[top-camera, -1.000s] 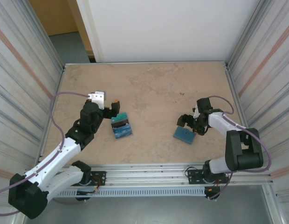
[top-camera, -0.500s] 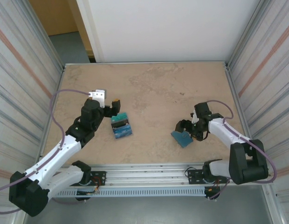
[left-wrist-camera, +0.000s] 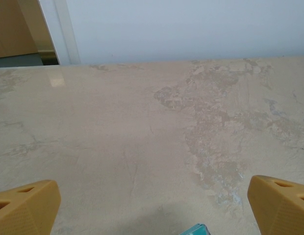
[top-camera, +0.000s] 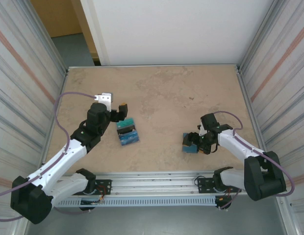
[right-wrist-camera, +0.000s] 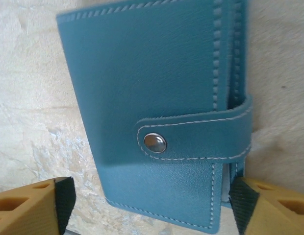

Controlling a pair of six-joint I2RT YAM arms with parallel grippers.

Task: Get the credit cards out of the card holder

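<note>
the card holder (right-wrist-camera: 157, 98) looks like soft leather or an imitation of it (which one i cannot tell), matt and finely grained, with pale thread stitching along its edges. its snap (right-wrist-camera: 155, 142) is bright polished metal. the table (left-wrist-camera: 142, 137) has a smooth, stone-patterned beige top with a faint sheen. the right gripper (right-wrist-camera: 152, 208) has fingers (right-wrist-camera: 24, 210) of matt yellow-orange plastic, faced with dull black rubbery pads (right-wrist-camera: 66, 203). the side walls (top-camera: 24, 73) are striped cloth curtains.
</note>
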